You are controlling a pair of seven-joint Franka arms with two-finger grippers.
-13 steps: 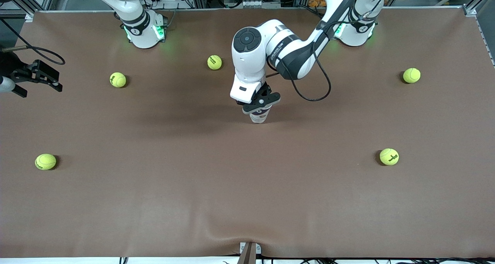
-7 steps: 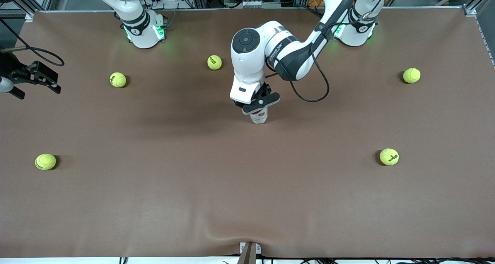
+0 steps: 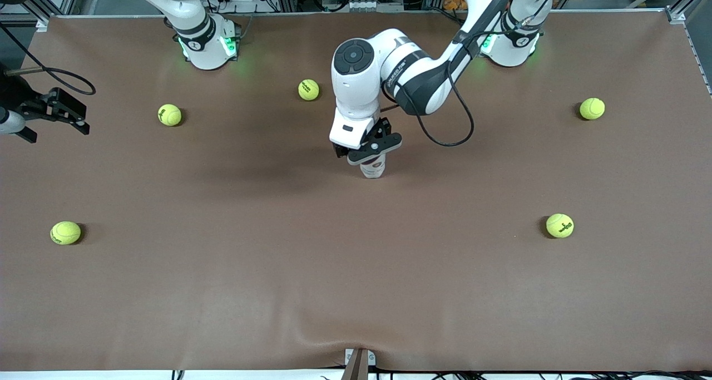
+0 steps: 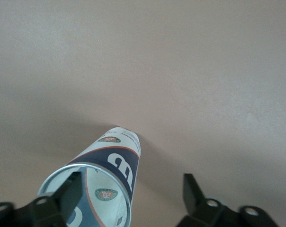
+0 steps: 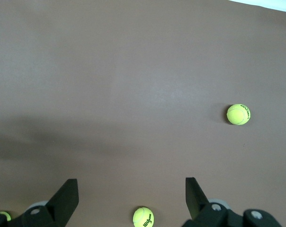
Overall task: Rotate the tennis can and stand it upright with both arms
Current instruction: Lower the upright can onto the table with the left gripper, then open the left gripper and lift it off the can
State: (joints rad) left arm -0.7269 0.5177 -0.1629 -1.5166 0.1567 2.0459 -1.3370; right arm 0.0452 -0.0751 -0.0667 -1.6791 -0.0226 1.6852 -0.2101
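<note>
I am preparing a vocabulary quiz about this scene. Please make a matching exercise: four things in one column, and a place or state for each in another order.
Things:
1. tennis can
2. left gripper
3. right gripper
4. tablecloth

States:
A. open, at the right arm's end of the table
B. brown
C. standing upright mid-table
D. open, over the can

Pairs: 1-C, 2-D, 3-A, 4-B
</note>
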